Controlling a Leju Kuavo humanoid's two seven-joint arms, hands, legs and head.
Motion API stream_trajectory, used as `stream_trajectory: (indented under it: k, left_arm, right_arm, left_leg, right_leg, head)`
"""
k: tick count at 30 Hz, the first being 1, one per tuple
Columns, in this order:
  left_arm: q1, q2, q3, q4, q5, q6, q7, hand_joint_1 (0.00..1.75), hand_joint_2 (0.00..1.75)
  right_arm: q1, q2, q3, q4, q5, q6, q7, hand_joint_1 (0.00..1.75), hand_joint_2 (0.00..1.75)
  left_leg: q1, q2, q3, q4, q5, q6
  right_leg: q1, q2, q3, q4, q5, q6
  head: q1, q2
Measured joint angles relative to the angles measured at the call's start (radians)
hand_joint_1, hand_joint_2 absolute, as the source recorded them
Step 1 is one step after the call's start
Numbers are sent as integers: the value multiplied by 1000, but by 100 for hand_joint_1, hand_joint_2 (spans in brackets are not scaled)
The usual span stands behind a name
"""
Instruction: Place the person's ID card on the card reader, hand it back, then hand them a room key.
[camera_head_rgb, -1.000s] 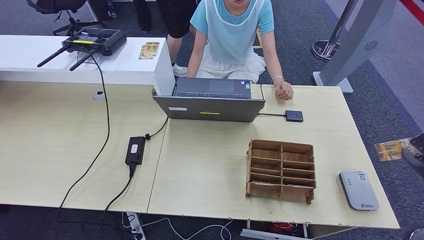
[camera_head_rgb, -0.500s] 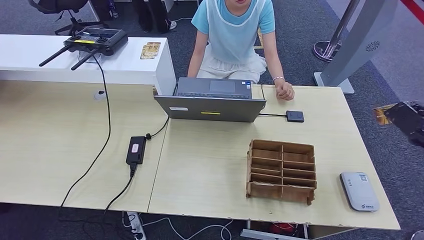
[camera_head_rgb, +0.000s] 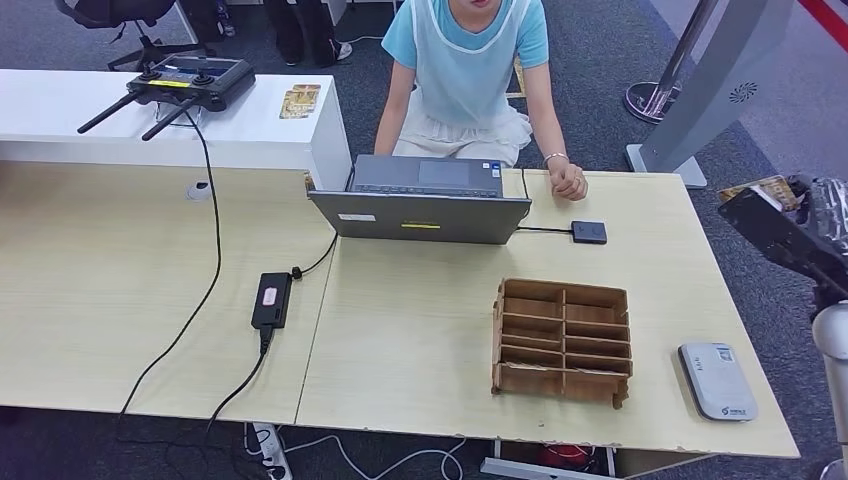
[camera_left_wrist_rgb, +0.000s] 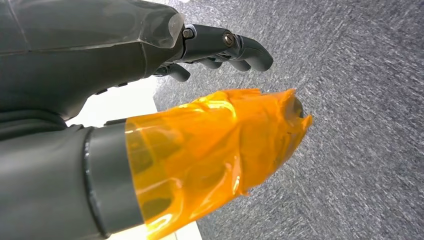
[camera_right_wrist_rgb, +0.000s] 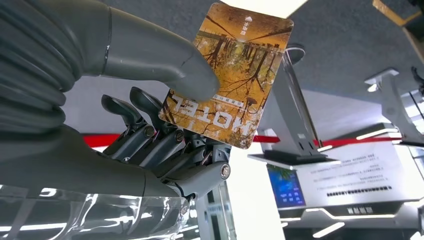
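1. The room key, a card with an autumn tree picture and the word HOTEL on it, is pinched between the thumb and fingers of the right hand. In the head view the key sits at the tip of the right hand, raised off the right end of the tabletop, over the carpet.
2. The left hand holds nothing; its dark fingers are open and its thumb is wrapped in orange film. It hangs over grey carpet.
3. The card reader, a grey rounded slab, lies flat near the tabletop's front right corner.
4. Just left of it stands a wooden rack of small compartments.
5. A person in a light blue top sits behind the open laptop, one hand resting on the tabletop's far edge, near a small black box.
6. More cards lie on the white counter at the far left.
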Motion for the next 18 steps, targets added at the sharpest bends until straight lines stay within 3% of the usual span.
stream_trajectory:
  k: [7, 18]
  left_arm:
    - [-2, -3, -24, 0, 0, 0, 6, 0, 0]
    - [-6, -6, -66, 0, 0, -3, 10, 0, 0]
  right_arm:
    - [-120, 83, 99, 14, 223, -51, 45, 175, 175]
    - [-266, 207, 222, 69, 388, -82, 71, 175, 175]
  left_leg:
    - [0, -1, 0, 0, 1, -1]
    - [0, -1, 0, 0, 2, -1]
  right_leg:
    - [0, 0, -1, 1, 1, 0]
    - [0, 0, -1, 1, 1, -1]
  head:
    - [0, 0]
    - [0, 0]
